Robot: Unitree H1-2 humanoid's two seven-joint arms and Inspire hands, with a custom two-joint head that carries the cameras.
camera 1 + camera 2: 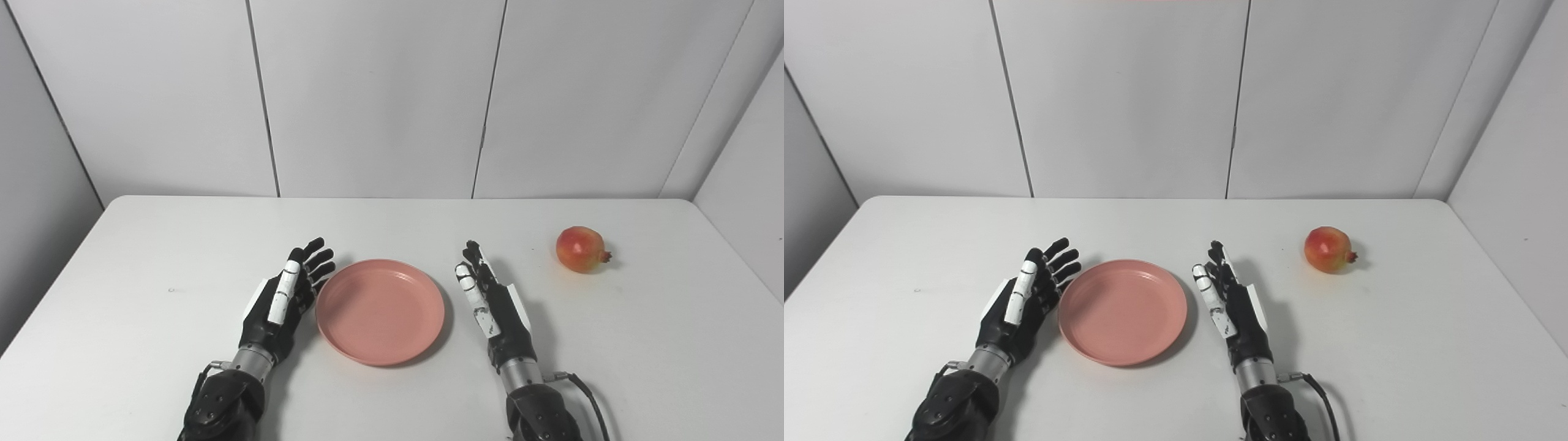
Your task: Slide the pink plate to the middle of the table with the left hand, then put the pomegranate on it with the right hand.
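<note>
The pink plate lies mid-table toward the near edge, between the open, empty left robot hand just beside its rim and the open right robot hand, with the pomegranate farther toward the table's right edge, nearer that right robot hand.

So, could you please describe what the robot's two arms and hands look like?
Each robot hand, left and right, is black with white panels on the thumb and along the side. A silver metal wrist ring joins each to a black forearm. A black cable loops beside the right forearm.
</note>
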